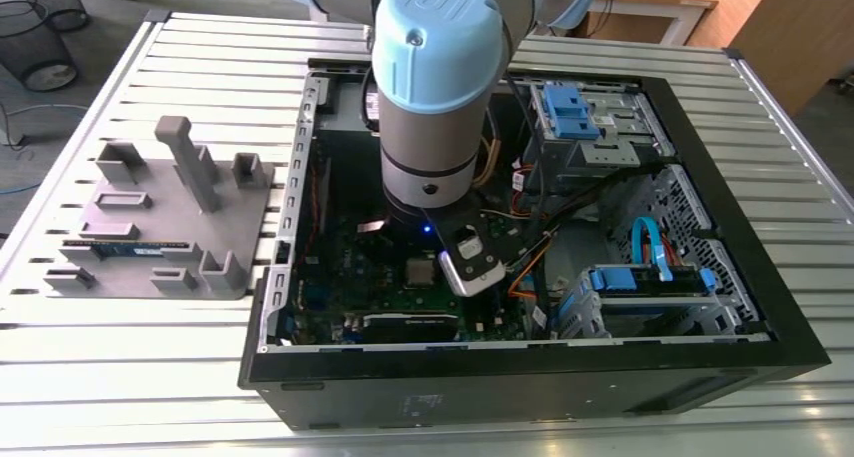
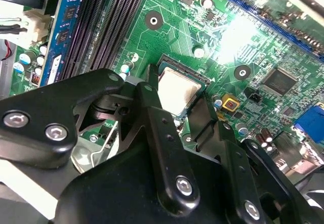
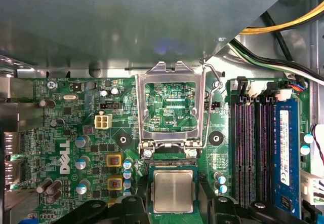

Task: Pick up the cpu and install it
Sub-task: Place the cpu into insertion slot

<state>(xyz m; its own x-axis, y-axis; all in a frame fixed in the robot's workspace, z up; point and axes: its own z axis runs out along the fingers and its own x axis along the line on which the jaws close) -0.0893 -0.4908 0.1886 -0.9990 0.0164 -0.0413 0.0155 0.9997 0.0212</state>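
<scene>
Gripper (image 3: 174, 204) low over green motherboard (image 3: 76, 133), inside open computer case (image 1: 534, 372). Jaws closed on the cpu: one black finger (image 3: 132, 206) on each of two opposite sides of the cpu (image 3: 173, 191). The fingers grip the chip by its side edges, and in both wrist views no clear gap shows between finger and chip.

Cpu lies flat in its socket, silvery top up, just beside the hinge end of the socket frame (image 3: 169, 107). Socket frame swung open and laid back away from the chip, with green board showing through its window. Wire lever (image 3: 217, 84) runs along one side of the frame.

On the lever side of the socket frame: row of black memory slots (image 3: 249, 148). A blue memory stick (image 3: 286, 153) sits in the slot farthest from the frame. Past the frame's free end, toward the lever side, yellow cables (image 3: 283, 24) cross the case wall.

Exterior view: arm (image 1: 430, 107) comes straight down over the socket frame's spot on the board. Grey holder (image 1: 160, 227) sits well apart from the frame, outside the case, on the slatted table (image 1: 134, 377) toward the exterior view's left. A long narrow stick (image 1: 134, 247) lies in the holder.
</scene>
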